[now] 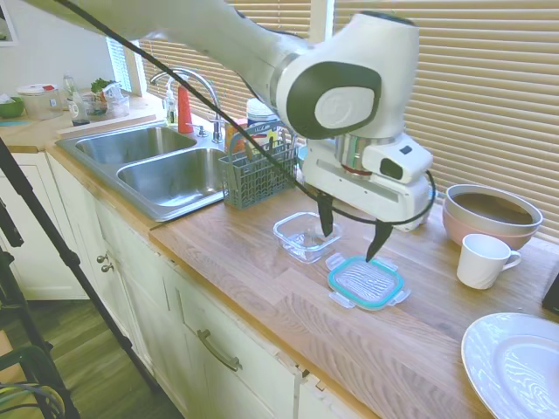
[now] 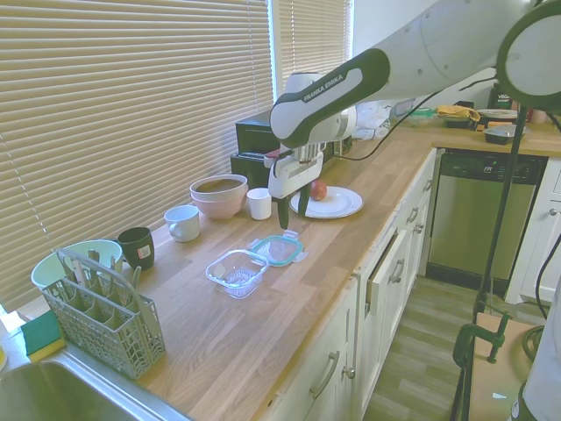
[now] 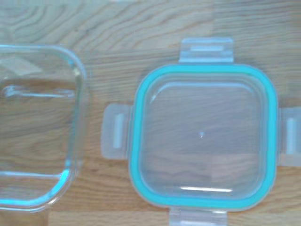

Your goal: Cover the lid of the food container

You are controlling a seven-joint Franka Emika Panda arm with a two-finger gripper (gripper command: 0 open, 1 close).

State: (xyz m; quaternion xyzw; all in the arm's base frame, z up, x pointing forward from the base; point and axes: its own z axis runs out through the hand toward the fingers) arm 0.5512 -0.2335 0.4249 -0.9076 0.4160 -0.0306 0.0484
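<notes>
Claw (image 1: 351, 230) hung above the desk (image 1: 349, 340) with its two dark fingers spread wide apart, holding nothing and touching nothing. The lid (image 1: 367, 283) lay flat below it, teal rim showing, just beside the food container (image 1: 303, 234), which stood uncovered. A white mug (image 1: 482, 260), a pink bowl (image 1: 489, 216) and a white plate (image 1: 515, 362) stood farther off; the grey cutlery basket (image 1: 256, 175) stood near the sink (image 1: 157, 166).
</notes>
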